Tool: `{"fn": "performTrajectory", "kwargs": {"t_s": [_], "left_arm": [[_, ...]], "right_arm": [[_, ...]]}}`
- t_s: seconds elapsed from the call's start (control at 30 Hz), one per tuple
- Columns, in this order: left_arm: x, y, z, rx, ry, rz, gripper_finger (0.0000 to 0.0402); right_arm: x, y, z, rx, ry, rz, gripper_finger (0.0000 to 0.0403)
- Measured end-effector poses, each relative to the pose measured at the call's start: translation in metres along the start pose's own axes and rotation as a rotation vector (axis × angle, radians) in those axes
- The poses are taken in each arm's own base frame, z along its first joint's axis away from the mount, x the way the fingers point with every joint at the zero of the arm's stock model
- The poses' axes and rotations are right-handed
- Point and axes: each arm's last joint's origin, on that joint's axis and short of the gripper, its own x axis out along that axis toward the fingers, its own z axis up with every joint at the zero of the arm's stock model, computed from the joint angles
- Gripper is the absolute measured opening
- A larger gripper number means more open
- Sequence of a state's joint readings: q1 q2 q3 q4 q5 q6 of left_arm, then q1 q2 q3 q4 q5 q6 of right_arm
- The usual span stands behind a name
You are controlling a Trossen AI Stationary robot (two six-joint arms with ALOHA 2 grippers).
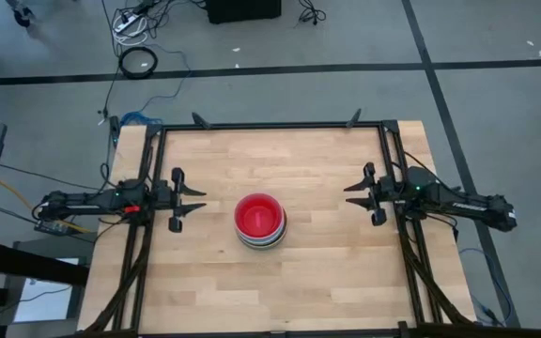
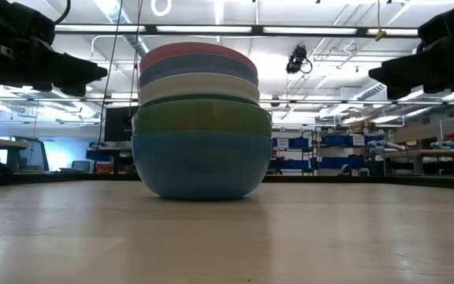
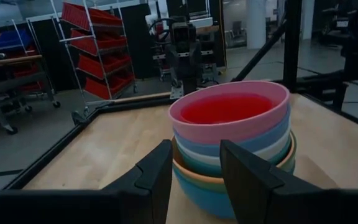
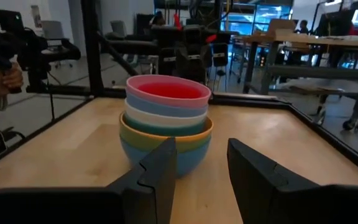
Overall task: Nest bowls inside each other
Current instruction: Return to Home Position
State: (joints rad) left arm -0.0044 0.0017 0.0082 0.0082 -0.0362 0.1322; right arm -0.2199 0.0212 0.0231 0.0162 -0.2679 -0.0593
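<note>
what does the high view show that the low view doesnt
Only the high view: the red bowl nested on top, the whole table, and the left gripper and right gripper open at its two sides. Only the low view: the stack's side bands, pink rim over blue, white, green, and the light blue bowl at the bottom. Both: one stack, both grippers clear of it.

Both arms are slim and matte black, built of jointed segments with rounded housings. The dark left arm [image 1: 92, 199] bears a small red mark [image 1: 131, 208] near its wrist; the dark right arm [image 1: 458, 199] shows a tiny green spot [image 1: 419, 188]. The black two-finger left gripper [image 3: 196, 149] and right gripper [image 4: 201, 148] match — each has wedge-shaped plastic fingers [image 3: 157, 180] (flat inner faces, bevelled angular backs).
</note>
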Motion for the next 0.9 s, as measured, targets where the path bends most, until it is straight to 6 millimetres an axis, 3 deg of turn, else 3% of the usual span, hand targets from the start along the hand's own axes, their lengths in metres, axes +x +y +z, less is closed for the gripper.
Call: {"fn": "performTrajectory", "kwargs": {"t_s": [0.33, 0.9], "left_arm": [[0.0000, 0.0001, 0.0000, -0.058, 0.000, 0.003, 0.0142], [0.0000, 0.0001, -0.0002, -0.058, 0.000, 0.004, 0.0142]], "right_arm": [[0.0000, -0.0010, -0.0005, 0.171, 0.001, -0.038, 0.0132], [0.0000, -0.0010, -0.0005, 0.171, 0.001, -0.038, 0.0132]]}}
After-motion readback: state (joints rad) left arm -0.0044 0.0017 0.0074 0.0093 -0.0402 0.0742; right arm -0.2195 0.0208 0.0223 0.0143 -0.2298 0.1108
